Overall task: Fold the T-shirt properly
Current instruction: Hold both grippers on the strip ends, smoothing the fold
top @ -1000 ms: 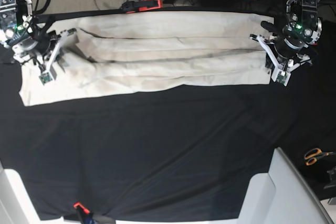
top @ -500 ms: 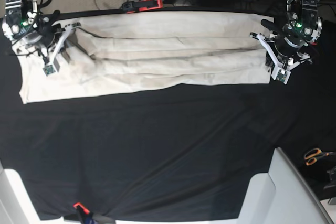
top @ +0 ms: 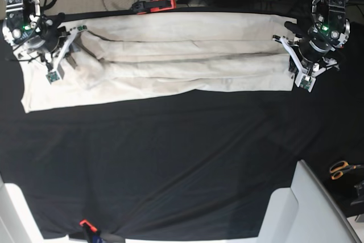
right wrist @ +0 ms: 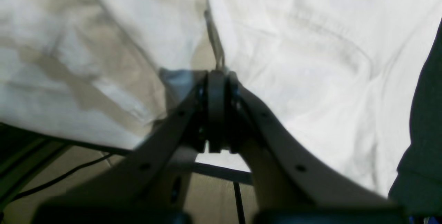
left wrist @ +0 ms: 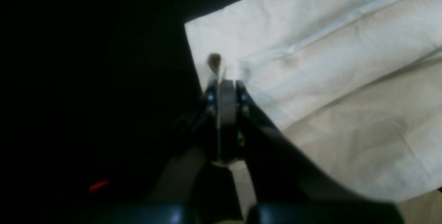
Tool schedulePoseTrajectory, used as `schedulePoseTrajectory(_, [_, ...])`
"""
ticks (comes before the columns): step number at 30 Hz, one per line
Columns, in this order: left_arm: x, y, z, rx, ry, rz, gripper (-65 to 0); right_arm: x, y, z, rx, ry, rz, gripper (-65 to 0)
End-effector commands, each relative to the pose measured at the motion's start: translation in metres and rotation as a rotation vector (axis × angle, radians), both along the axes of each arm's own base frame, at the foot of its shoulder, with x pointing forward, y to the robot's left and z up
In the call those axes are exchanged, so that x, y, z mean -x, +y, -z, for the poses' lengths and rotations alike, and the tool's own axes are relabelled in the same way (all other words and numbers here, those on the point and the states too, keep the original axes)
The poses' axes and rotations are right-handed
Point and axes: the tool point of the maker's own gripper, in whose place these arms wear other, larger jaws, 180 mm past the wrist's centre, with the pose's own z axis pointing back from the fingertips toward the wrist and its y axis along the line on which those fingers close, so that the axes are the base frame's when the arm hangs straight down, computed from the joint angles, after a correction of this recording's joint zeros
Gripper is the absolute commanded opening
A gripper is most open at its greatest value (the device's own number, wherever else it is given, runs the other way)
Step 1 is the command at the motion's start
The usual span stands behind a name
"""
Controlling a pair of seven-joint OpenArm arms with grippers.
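The cream T-shirt [top: 182, 55] lies as a long, creased band across the far side of the black table cloth [top: 182, 152]. My left gripper [top: 281, 41] is at the band's right end. In the left wrist view the left gripper [left wrist: 222, 85] is shut, with a thin sliver of the T-shirt [left wrist: 328, 78] edge pinched at the tips near a corner. My right gripper [top: 78, 31] is at the band's left end. In the right wrist view the right gripper [right wrist: 217, 75] has its fingers together on a raised fold of the T-shirt [right wrist: 310, 61].
Orange-handled scissors [top: 341, 169] lie at the right edge. A white box [top: 307, 209] stands at the front right. A red clamp [top: 159, 4] holds the cloth at the far edge and a small red clip [top: 85, 223] at the front. Cables run behind the table.
My right gripper has come down a little onto the shirt's left end. The left gripper has stayed almost still at the right end.
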Motion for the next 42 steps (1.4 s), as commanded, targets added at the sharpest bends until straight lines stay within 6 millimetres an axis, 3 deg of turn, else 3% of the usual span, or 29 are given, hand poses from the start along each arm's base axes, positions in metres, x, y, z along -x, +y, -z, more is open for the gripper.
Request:
schedulePoseTrajectory(1, [-0.006, 0.005, -0.007, -0.015, -0.026, 0.003, -65.0, -0.004, -0.003, -0.006, 0.01, -0.014, -0.003, -50.9])
schedulePoseTrajectory(4, [-0.006, 0.005, -0.007, -0.013, -0.026, 0.002, -65.0, -0.003, -0.002, -0.008, 0.014, -0.01, -0.007, -30.8])
schedulePoseTrajectory(7, [-0.006, 0.005, -0.007, -0.012, -0.028, 0.0, -65.0, -0.011, -0.002, -0.023, 0.008, -0.064, 0.032, -23.0])
schedulePoseTrajectory(11, [-0.008, 0.007, -0.009, -0.014, -0.035, -0.005, -65.0, -0.028, -0.009, -0.057, -0.002, -0.185, 0.122, -22.7])
schedulePoseTrajectory(15, [-0.01, 0.008, -0.01, -0.016, -0.04, -0.009, -65.0, -0.039, -0.007, -0.068, -0.002, -0.225, 0.115, -22.7])
schedulePoseTrajectory(39, [-0.014, 0.0, -0.019, -0.007, -0.065, 0.009, -64.5, -0.047, -0.008, -0.072, 0.005, -0.218, 0.115, -22.5])
schedulePoseTrajectory(42, [-0.016, -0.002, -0.023, -0.006, -0.075, 0.013, -61.7, -0.046, -0.008, -0.071, 0.006, -0.213, 0.108, -22.5])
